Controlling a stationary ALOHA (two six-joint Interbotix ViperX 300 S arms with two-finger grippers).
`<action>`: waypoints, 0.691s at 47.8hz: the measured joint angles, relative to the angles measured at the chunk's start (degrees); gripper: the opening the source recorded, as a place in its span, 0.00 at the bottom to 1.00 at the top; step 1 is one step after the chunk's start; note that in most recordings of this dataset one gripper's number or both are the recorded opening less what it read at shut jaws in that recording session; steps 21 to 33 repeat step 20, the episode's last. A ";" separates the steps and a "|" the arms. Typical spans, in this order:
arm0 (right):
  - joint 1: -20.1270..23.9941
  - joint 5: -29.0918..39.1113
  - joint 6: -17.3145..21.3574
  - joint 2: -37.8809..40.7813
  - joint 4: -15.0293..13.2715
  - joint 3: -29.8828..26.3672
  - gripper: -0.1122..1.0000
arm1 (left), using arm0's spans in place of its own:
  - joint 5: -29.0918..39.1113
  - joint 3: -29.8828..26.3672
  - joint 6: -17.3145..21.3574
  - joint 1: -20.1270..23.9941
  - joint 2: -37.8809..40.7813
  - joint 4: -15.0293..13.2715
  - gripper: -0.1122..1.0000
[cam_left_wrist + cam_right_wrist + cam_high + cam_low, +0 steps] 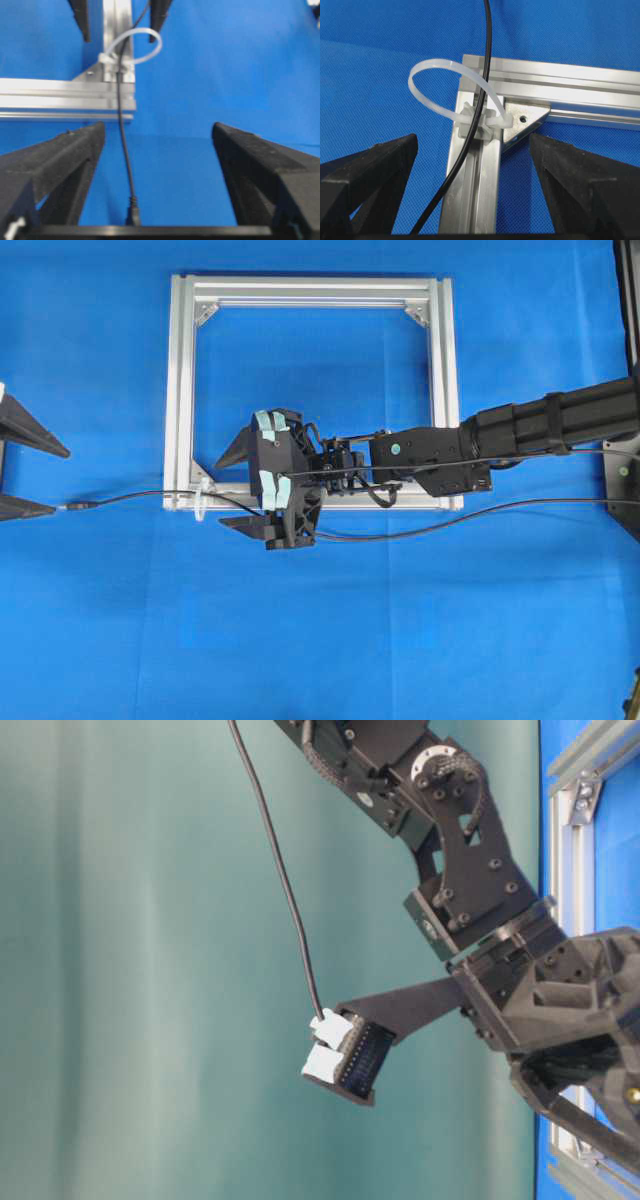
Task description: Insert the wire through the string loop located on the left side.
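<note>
Where the wire (479, 107) passes through the string loop (432, 75), your right gripper (243, 488) gapes empty. Your left gripper (28, 478) stands wide apart, holding nothing.

Four views set around a blue cloth-covered counter (400, 640) and a square silver aluminium frame (180, 390).

The whole frame is seen straight down from overhead. A low side view, turned on its side, is taken close to a black arm. The whitish translucent plastic tie loop (142, 40) is faced from the left wrist, beyond the frame corner, and seen close from the right wrist (435, 80); the thin black cable (122, 145) is shared by both.
</note>
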 measured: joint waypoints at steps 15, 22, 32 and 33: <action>0.00 0.70 0.00 -0.97 0.00 0.09 0.95 | 0.00 0.00 0.00 0.26 -0.09 0.09 0.79; 0.00 1.93 0.00 -4.13 0.00 0.00 0.95 | -0.09 0.00 0.00 0.70 -0.62 0.09 0.79; 0.00 1.93 0.00 -4.13 0.00 0.00 0.95 | -0.09 0.00 0.00 0.70 -0.62 0.09 0.79; 0.00 1.93 0.00 -4.13 0.00 0.00 0.95 | -0.09 0.00 0.00 0.70 -0.62 0.09 0.79</action>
